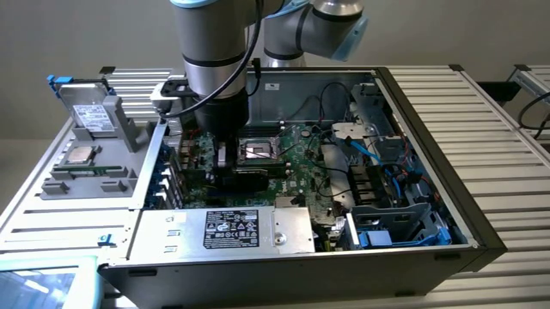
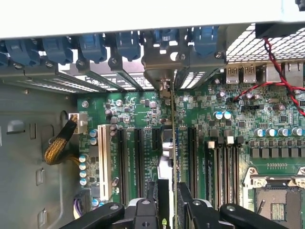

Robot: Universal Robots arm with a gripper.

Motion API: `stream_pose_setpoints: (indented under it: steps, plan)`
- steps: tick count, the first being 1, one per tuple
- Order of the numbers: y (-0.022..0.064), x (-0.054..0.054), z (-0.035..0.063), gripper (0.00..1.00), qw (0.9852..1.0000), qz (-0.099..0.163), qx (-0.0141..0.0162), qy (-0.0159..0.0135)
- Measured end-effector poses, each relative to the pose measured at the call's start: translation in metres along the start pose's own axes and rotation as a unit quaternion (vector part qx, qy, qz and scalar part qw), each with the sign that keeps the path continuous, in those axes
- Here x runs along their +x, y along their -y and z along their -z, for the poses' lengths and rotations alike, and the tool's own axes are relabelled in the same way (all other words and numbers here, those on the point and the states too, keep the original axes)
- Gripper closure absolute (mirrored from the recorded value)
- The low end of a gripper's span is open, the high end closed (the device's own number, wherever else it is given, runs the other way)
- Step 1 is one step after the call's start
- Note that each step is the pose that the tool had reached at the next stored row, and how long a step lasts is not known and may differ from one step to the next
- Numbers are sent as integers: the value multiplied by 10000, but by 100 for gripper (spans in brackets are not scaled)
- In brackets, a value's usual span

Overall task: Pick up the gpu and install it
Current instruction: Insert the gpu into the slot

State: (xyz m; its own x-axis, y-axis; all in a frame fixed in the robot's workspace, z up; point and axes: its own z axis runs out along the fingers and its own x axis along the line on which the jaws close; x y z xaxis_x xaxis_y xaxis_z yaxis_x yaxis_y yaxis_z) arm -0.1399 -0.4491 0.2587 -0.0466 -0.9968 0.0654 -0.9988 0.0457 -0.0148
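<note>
The arm [image 1: 215, 64] reaches straight down into the open case [image 1: 429, 96], with the gripper [image 1: 221, 158] low over the motherboard [image 1: 292, 161]. The wrist view adds the gpu [image 2: 170, 143] (edge-on, upright) among the expansion slots. Its bracket end is at the case's slotted wall, and the fingers [image 2: 187, 202] are clamped on its two faces.

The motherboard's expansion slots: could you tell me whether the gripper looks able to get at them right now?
Probably yes: the gripper, shut on the gpu, hangs over the black expansion slots, the case lies open, and nothing seems to cross between them.
</note>
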Motion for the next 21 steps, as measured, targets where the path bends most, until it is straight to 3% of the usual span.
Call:
stream_pose_setpoints:
  steps: [9,14,21]
  plan:
    - [0,0,4,72,10000,0,0,0]
    - [2,6,99,72,10000,0,0,1]
    - [6,43,100,72,10000,0,0,1]
